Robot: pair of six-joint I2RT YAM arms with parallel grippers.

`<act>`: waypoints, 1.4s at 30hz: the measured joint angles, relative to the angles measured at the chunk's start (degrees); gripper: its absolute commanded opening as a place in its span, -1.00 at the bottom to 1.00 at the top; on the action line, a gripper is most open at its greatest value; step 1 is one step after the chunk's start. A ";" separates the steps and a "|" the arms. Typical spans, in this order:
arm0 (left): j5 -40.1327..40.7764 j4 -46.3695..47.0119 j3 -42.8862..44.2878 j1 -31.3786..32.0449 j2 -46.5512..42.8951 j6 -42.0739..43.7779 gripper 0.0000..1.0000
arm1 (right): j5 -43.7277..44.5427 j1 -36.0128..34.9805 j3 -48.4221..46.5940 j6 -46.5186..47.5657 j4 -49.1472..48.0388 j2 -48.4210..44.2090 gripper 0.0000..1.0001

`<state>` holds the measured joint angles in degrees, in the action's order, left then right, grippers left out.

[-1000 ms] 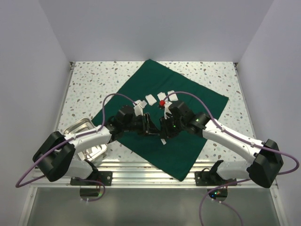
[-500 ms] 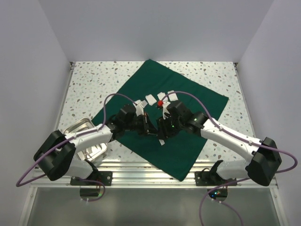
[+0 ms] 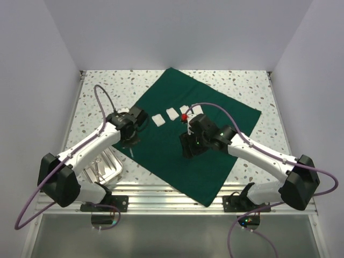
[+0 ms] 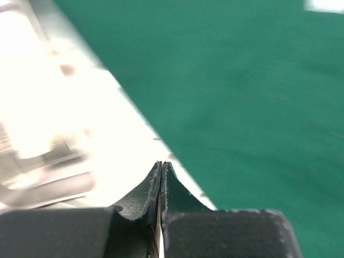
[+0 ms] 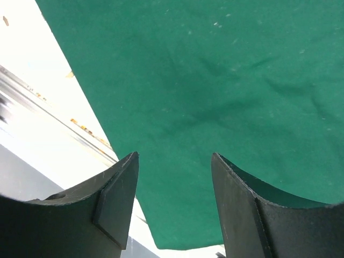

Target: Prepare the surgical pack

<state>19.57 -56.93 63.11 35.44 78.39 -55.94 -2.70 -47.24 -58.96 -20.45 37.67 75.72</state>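
**Pack spread open, tray not yet on it**

Your surgical pack (image 3: 172, 88) lies flat on the desk (image 3: 242, 86), with white pads (image 3: 172, 113) in a row near its middle and the steel tray (image 3: 110, 172) just off its left edge. Your left gripper (image 4: 161, 171) is pinched closed over that edge. Your right gripper (image 5: 174, 177) stands open and empty above the pack's near side. You look to be loading; next, likely bring the tray onto the pack's centre.

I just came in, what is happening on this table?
Two robot arms work over a dark green drape, spread flat on the table with white pads on it. The left gripper, fingers shut, hangs above the drape's left edge near the steel tray. The right gripper is open above the drape, holding nothing.
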 measured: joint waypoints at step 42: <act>2.05 -5.77 -3.87 -29.00 -6.56 10.58 0.96 | -1.95 0.00 -7.02 -3.23 -6.01 11.23 0.16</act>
<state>21.63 -62.70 59.24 6.44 71.83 -45.36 -4.64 -47.24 -65.98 -23.68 31.66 86.96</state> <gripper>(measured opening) 0.940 0.595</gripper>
